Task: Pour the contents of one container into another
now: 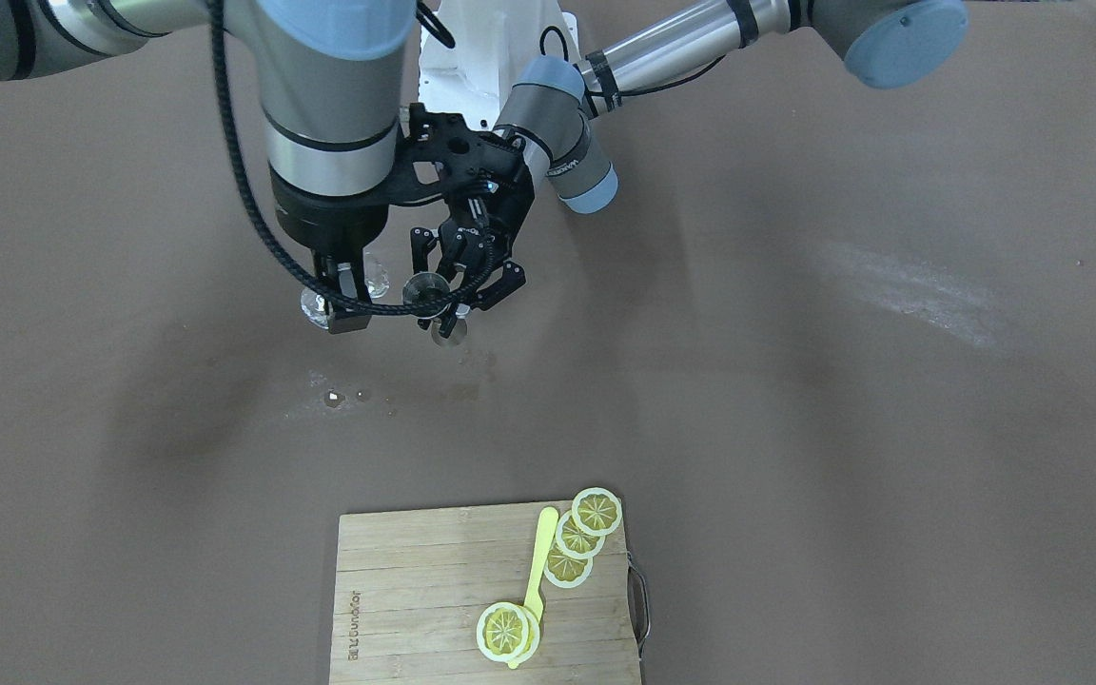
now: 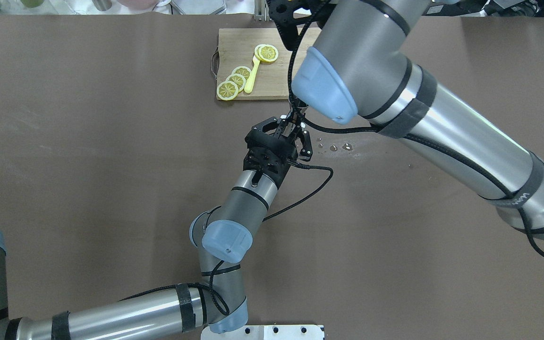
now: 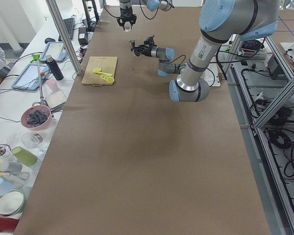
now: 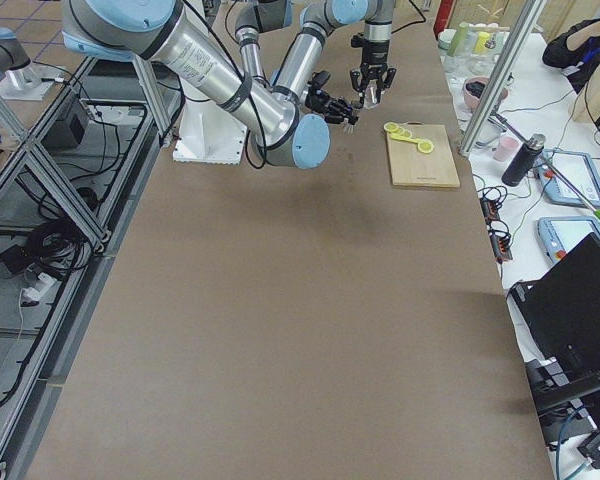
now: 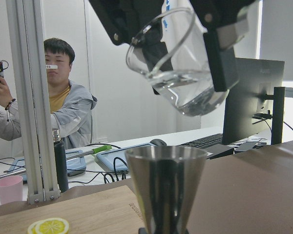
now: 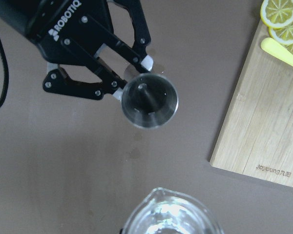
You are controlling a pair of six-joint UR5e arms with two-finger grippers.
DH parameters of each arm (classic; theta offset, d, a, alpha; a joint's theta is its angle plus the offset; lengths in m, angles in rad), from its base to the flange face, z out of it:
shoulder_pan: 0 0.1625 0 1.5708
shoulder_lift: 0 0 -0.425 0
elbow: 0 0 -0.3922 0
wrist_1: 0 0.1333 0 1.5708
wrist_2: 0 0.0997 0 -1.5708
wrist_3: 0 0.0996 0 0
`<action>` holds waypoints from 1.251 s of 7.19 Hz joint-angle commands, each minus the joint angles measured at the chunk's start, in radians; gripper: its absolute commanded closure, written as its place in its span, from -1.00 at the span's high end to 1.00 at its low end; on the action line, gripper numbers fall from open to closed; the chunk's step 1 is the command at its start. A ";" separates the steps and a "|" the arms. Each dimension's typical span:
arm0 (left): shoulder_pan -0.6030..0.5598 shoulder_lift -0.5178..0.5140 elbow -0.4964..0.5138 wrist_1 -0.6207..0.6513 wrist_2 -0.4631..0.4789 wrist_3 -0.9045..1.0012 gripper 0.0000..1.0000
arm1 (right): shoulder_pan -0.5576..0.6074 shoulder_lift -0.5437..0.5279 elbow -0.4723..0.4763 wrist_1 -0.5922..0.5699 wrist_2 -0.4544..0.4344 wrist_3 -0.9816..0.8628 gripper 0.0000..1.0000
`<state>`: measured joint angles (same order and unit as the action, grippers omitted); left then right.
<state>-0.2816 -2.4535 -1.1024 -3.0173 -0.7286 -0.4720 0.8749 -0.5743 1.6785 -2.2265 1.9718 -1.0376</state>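
The clear glass cup (image 5: 178, 73) hangs tilted just above the metal jigger (image 5: 166, 185), with water pooled in its lower side. My right gripper (image 5: 176, 39) is shut on the cup, one dark finger on each side. No stream shows between cup and jigger. In the right wrist view the jigger (image 6: 150, 101) is seen from above, held upright at its waist by my left gripper (image 6: 132, 78), which is shut on it. The cup's rim (image 6: 168, 217) shows at the bottom edge. From the front, the cup (image 1: 377, 278) sits left of the jigger (image 1: 426, 291).
Water drops (image 1: 334, 398) lie on the brown table below the grippers. A wooden cutting board (image 1: 415, 590) with lemon slices (image 1: 596, 511) and a yellow spoon (image 1: 540, 557) is at the operators' side. A person sits beyond the table's edge.
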 commanded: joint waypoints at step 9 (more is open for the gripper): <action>-0.004 0.079 -0.060 -0.157 0.014 0.248 -1.00 | 0.182 -0.586 0.194 0.751 0.334 0.166 -1.00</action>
<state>-0.2843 -2.4025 -1.1545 -3.0978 -0.7157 -0.2664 1.0560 -1.1118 1.8792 -1.5771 2.2811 -0.9104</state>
